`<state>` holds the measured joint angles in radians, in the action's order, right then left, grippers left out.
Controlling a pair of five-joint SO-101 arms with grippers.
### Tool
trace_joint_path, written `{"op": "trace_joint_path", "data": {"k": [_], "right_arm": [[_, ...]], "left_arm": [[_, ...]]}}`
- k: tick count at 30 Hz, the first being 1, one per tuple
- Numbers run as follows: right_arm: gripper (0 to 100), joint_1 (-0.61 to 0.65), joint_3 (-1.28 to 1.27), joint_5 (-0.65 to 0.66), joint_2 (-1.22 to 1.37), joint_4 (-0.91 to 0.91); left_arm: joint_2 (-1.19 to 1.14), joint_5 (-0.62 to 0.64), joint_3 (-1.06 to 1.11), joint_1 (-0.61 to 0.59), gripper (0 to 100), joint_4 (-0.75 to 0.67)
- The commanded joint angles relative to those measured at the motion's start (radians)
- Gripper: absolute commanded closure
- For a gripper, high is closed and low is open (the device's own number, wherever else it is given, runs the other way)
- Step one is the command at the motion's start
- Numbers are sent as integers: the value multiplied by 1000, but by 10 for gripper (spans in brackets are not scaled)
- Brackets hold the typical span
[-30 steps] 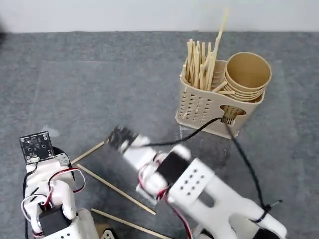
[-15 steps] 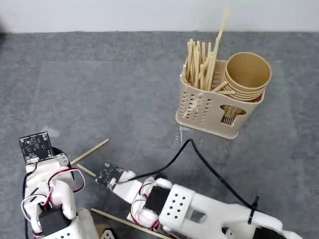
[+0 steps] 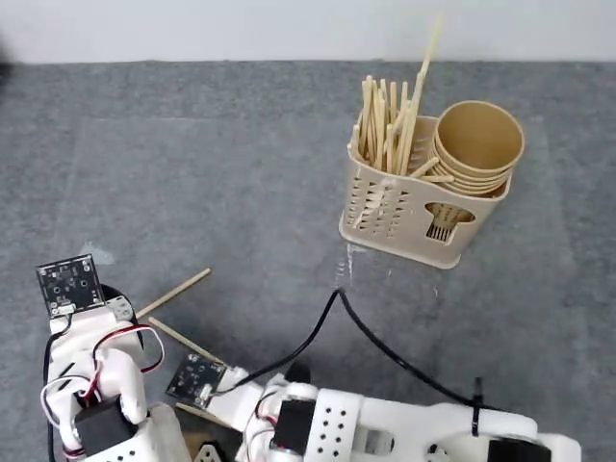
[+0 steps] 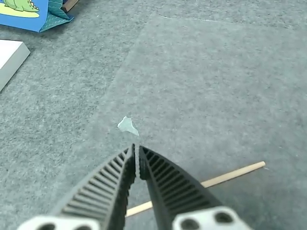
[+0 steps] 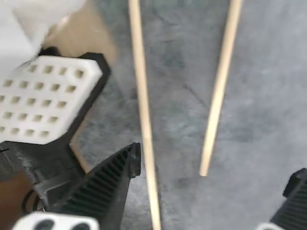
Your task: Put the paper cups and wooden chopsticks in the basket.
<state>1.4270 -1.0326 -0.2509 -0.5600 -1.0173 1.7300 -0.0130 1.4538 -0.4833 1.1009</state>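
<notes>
The beige basket [image 3: 399,217] stands at the back right, holding several wooden chopsticks [image 3: 390,120] and stacked paper cups [image 3: 478,142]. Three loose chopsticks lie at the front left: one [image 3: 175,292] near the left arm [image 3: 94,371], a second [image 3: 185,341] below it, and a third [image 3: 205,416] partly under the right arm [image 3: 322,428]. My right gripper [image 5: 218,167] is open, low over two chopsticks: one [image 5: 142,110] by its finger, the other [image 5: 220,91] ending between the fingers. My left gripper [image 4: 135,151] is shut and empty above the mat, a chopstick [image 4: 230,174] beside it.
A black cable [image 3: 375,337] runs across the mat from the right arm. A small white scrap [image 4: 127,125] lies ahead of the left gripper. The left arm's white perforated base [image 5: 45,100] sits close beside the right gripper. A white box and a coloured book [image 4: 29,9] lie beyond the mat.
The right arm has pulled back from the table's middle toward the front edge and dropped low over the loose chopsticks beside the left arm's base. The left arm has stayed still.
</notes>
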Motion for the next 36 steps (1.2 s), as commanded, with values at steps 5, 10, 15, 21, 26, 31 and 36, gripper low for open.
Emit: {"op": "trace_joint_path", "data": {"k": [5, 10, 15, 21, 26, 31, 36], "right_arm": [[541, -8, 0, -26, 194, 124], [541, -30, 2, -26, 306, 197], [569, -76, 0, -23, 295, 197], [839, -145, 0, -8, 298, 197], [952, -174, -3, 15, 292, 197], [991, -208, -6, 17, 291, 196], [990, -223, -5, 48, 289, 176]], "left_arm": [[11, -5, -35, -3, 987, 0], [11, -5, -35, -3, 987, 0], [11, -5, -35, -3, 987, 0], [11, -6, -35, -2, 987, 0], [11, -6, -33, 0, 987, 0], [11, -8, -31, 0, 987, 0], [11, -8, -31, 2, 987, 0]]}}
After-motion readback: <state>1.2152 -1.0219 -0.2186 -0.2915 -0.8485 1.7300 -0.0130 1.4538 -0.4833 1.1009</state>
